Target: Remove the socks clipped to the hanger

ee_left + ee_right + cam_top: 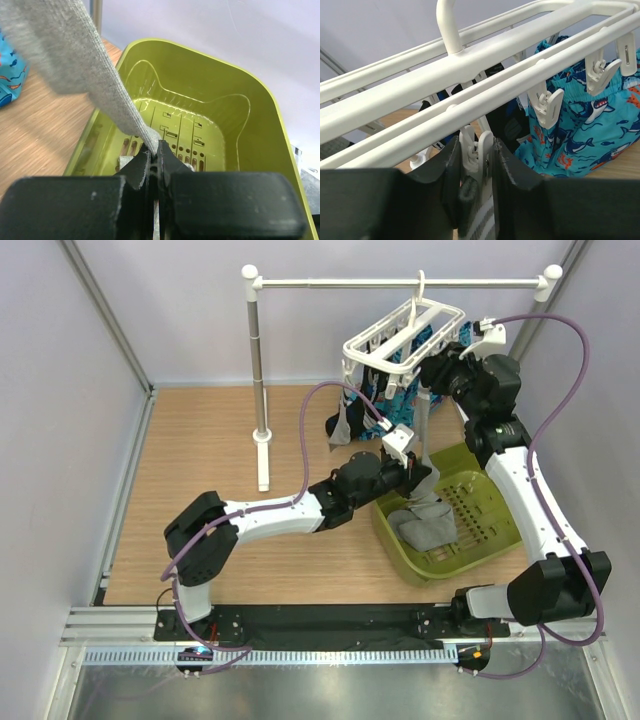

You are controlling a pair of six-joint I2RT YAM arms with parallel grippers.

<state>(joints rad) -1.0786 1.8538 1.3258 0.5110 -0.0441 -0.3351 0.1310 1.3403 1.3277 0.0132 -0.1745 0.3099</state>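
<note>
The white hanger [371, 344] hangs from the rail, with black socks [502, 120] and a grey one [346, 426] clipped under it. My right gripper [476, 150] is up at the frame [470, 65], its jaws pressed on both sides of a white clip peg [481, 150]. That peg holds a grey sock's dark-and-white banded cuff [479, 215]. The same grey sock [90, 70] stretches down to my left gripper [156, 147], which is shut on its lower end above the basket. In the top view the left gripper [420, 478] sits below the right gripper [432, 368].
A green basket [400, 550] lies on the wooden table at the right, with grey socks [428, 528] in it. A bright blue patterned cloth [585, 135] hangs beside the socks. The white rail stand [262, 390] rises at the left of the hanger.
</note>
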